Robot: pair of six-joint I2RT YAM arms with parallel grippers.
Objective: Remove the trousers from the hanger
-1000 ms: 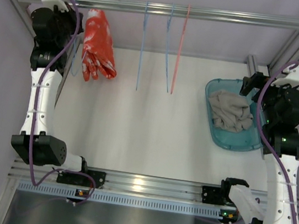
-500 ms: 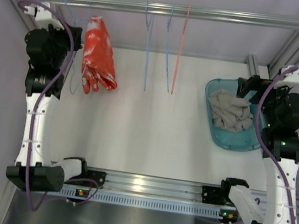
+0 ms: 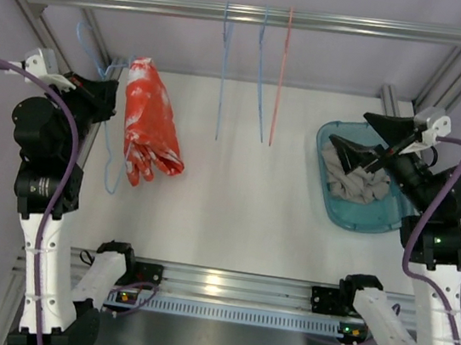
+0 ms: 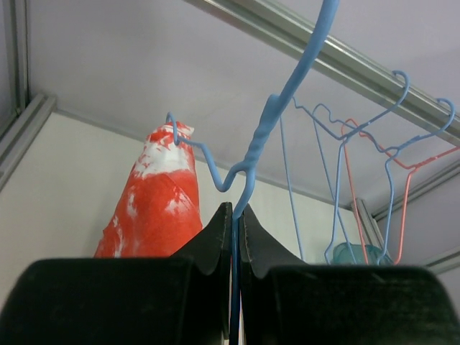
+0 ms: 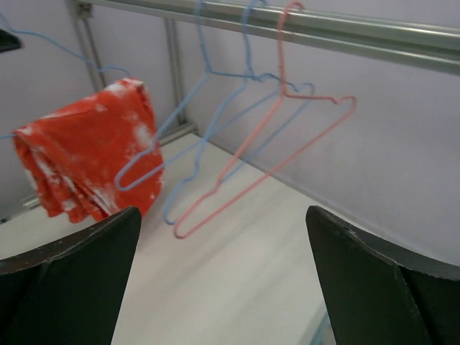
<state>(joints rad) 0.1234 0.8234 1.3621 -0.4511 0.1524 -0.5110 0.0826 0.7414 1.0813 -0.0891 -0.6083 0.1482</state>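
The red-and-white trousers (image 3: 147, 122) hang folded over a blue wire hanger (image 4: 277, 115) that is off the rail, at the left of the table. My left gripper (image 3: 96, 92) is shut on the hanger's wire just below its twisted neck (image 4: 236, 215). In the left wrist view the trousers (image 4: 154, 201) hang to the left of the jaws. My right gripper (image 3: 363, 148) is wide open and empty above the basket. It faces left, and its view shows the trousers (image 5: 86, 154) far off at the left.
Two blue hangers (image 3: 224, 69) and a pink one (image 3: 280, 68) hang empty on the metal rail (image 3: 363, 24). A teal basket (image 3: 361, 223) holding a grey cloth (image 3: 353, 183) sits at the right. Frame posts stand at the corners.
My left arm has drawn the hanger with the trousers off the rail, toward the front. My right gripper has swung up and turned left, its jaws now spread wide.
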